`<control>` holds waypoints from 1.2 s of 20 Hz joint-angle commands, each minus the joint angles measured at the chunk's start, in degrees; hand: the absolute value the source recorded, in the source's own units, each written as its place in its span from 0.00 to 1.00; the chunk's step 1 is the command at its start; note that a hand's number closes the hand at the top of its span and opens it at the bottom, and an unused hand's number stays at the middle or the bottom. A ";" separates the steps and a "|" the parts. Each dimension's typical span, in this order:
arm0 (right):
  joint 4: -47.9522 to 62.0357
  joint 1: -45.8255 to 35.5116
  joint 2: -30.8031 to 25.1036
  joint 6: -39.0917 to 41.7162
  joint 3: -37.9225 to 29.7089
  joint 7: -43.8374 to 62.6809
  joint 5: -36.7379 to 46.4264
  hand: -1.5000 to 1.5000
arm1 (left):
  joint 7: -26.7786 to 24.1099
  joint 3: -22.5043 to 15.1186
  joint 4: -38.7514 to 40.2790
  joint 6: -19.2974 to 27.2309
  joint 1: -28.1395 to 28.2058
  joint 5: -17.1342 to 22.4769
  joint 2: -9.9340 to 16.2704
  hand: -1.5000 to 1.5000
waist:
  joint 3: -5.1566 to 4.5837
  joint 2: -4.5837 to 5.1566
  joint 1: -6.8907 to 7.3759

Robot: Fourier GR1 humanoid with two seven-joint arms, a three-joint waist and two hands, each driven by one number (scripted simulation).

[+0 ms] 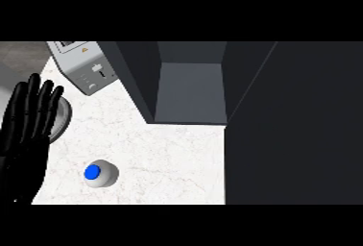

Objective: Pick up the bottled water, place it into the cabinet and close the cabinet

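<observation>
The bottled water [100,173] stands upright on the white marble counter [170,158], seen from above as a pale body with a blue cap. My left hand [28,120] rests open at the view's left edge, fingers straight and pointing up, a little up and to the left of the bottle and apart from it. The dark grey cabinet [191,86] stands open at the back middle, its inside hollow showing. Its open door [294,125] fills the right side as a large dark panel. My right hand is nowhere in the picture.
A grey toaster [89,65] stands at the back left of the counter. A round grey rim [64,117] shows partly behind my left hand. The counter's left edge runs down past the hand.
</observation>
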 commanded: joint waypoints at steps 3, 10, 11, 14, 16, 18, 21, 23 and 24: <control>-6.51 3.48 -0.53 0.60 1.92 1.68 1.71 0.00 | -2.30 -8.53 -1.98 -4.97 3.33 -2.06 0.05 0.00 | 0.33 -1.00 -1.51; -6.42 13.92 4.41 0.81 6.94 8.45 -12.47 0.00 | 12.38 -17.67 -5.47 -5.91 21.86 6.72 -2.52 0.00 | 0.45 -1.39 -0.61; -9.18 15.44 4.44 0.80 7.80 10.06 -13.66 0.00 | 13.28 -19.31 -6.98 -5.15 23.20 5.65 -2.67 0.00 | 0.42 -1.39 -0.95; -11.31 17.98 4.44 0.77 8.14 11.22 -14.44 0.00 | 14.32 -16.85 -11.79 -7.54 27.79 10.01 1.06 0.00 | 0.34 -1.05 -0.89; -10.13 21.97 3.70 4.04 6.51 6.29 -16.92 0.00 | 14.36 -16.91 -14.17 -6.73 29.82 10.03 1.06 0.00 | 0.37 -0.98 -1.03; -10.73 22.53 4.51 3.44 8.26 6.71 -16.24 0.00 | 10.97 -18.33 -16.27 -8.32 36.61 9.10 2.51 0.00 | 0.36 -1.03 -0.70; -10.91 23.80 4.30 4.38 8.33 5.73 -15.67 0.00 | 6.21 -17.27 -16.93 -11.21 41.51 9.53 4.05 0.00 | 0.35 -1.03 -0.66; -14.15 29.06 3.70 5.79 8.82 5.20 -17.04 0.00 | 4.02 -9.21 -16.30 -14.61 41.92 16.24 7.32 0.00 | 0.33 -1.05 -0.88; -10.10 25.37 4.18 5.61 6.50 3.42 -17.83 0.00 | 1.88 -10.44 -14.25 -14.64 42.51 14.01 6.08 0.00 | 0.34 -0.98 -0.69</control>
